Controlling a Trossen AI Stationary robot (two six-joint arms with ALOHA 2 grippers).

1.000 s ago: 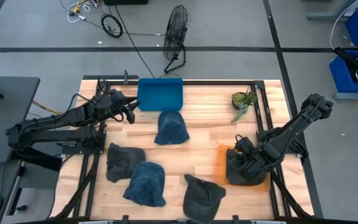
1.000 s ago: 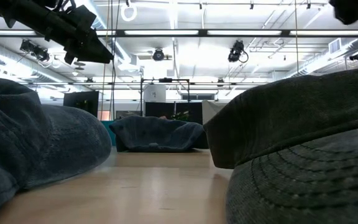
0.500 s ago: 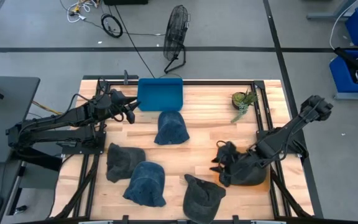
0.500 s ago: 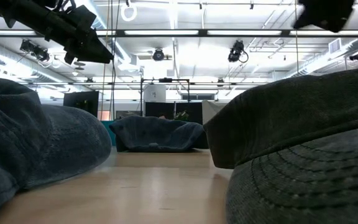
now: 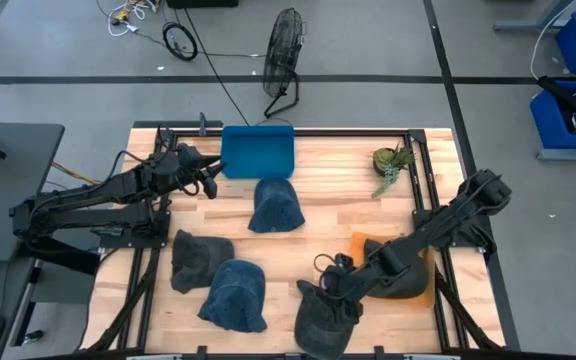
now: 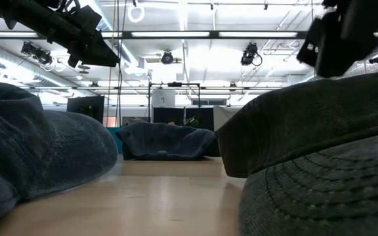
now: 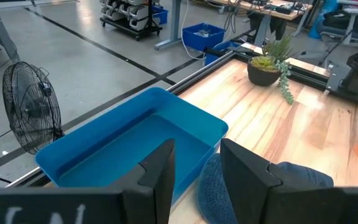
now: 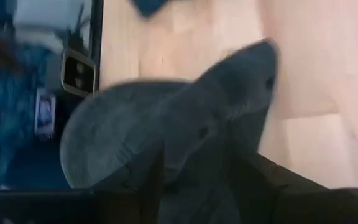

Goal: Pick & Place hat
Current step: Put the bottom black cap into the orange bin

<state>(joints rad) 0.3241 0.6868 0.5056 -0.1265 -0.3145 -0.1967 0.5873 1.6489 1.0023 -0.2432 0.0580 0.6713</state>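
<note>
wooden surface strewn with hats.
right pincer hangs open over dark grey hat; left pincer open near blue bin.

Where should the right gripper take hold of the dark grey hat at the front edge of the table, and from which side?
Probably on the raised crown fabric of the dark grey hat, coming down from above. The right gripper is over that hat's far edge, fingers parted, and the right wrist view shows soft folds between them that pinch easily. The brim lies flat, giving less to grab.
</note>
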